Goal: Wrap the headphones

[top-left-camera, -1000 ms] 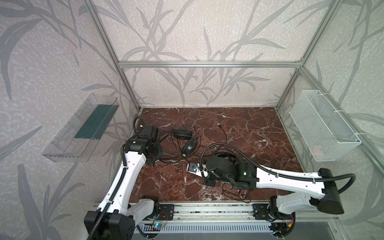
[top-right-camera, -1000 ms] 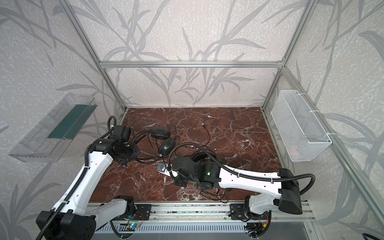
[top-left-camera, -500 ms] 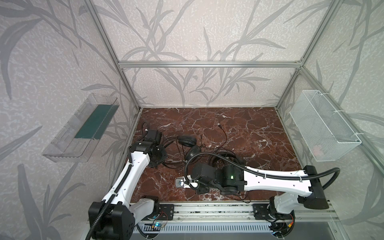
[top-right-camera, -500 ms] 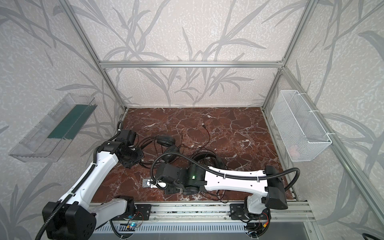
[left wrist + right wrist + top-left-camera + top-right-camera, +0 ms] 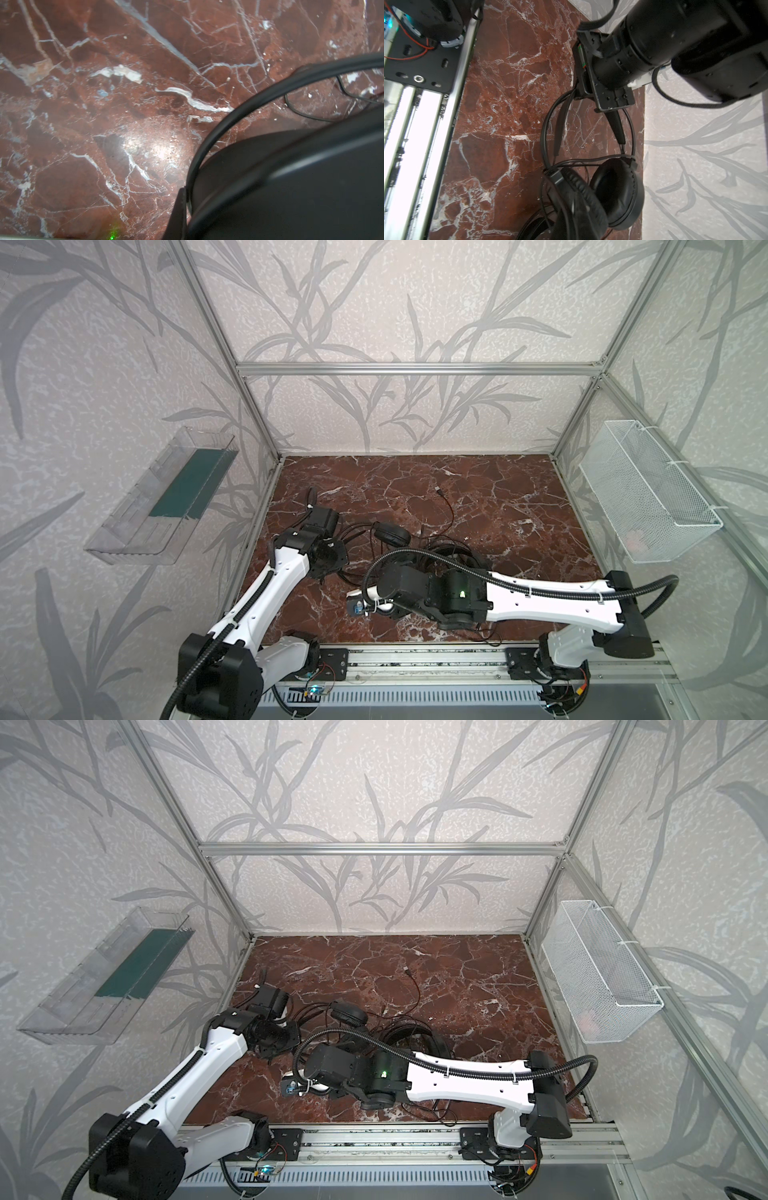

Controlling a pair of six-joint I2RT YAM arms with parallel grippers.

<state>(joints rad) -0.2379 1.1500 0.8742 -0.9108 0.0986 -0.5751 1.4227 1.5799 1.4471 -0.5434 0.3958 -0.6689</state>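
The headphones (image 5: 390, 533) lie left of centre on the table (image 5: 498, 497) in both top views, just right of the left claw (image 5: 332, 562). A second headset (image 5: 455, 549) sits behind the right arm (image 5: 540, 605), mostly hidden by it, amid thin cable (image 5: 451, 510) trailing up to a plug (image 5: 438, 489) near mid-frame.

The left claw is open; in the right wrist view its fingers appear to hang inside the headband's arc, with the earcups (image 5: 614, 187) lying toward the bottom of that frame. The right claw (image 5: 360, 606) is closed; whether it grips anything I cannot tell.

The chief risk, I judge, is the tangle. The cables seem to cross under the right arm, so winding one would likely drag the other headset along or knot the coils. The headband is thin and smooth, so a taut cable may pull it off the fingers. A loop (image 5: 486, 641) at the table's front edge lies near the rail (image 5: 415, 655) and could snag there; the arms work close together, so their hoses (image 5: 540, 591) may foul.
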